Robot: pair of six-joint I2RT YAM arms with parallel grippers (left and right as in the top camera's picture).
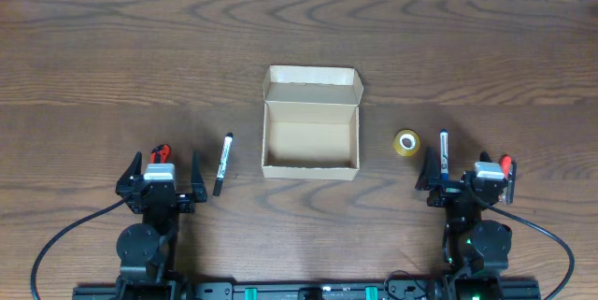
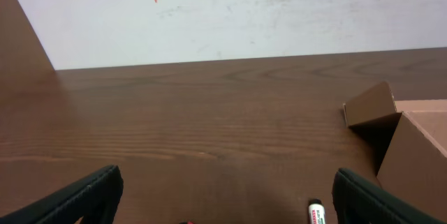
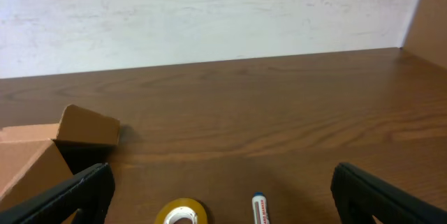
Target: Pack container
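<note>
Cardboard box (image 1: 310,143) sits open and empty mid-table, ready for loading. Your left gripper (image 1: 164,173) and right gripper (image 1: 469,178) hang spread wide, holding nothing. The black-capped marker (image 1: 223,163), blue-capped marker (image 1: 443,153) and tape roll (image 1: 406,142) lie within easy reach.

Nothing on this table can actually be read.
The only print I can spot is on two markers. The black-tipped marker (image 2: 316,214) pokes in at the bottom edge of the left wrist view, and its white label carries small red lettering, too tiny and cut off by the frame to make out. The blue-tipped marker (image 3: 259,211) at the bottom of the right wrist view has the same sort of white label with red lettering, equally illegible. From overhead both labels are only pale strips along the barrels, with dark lettering too small to read.
</note>
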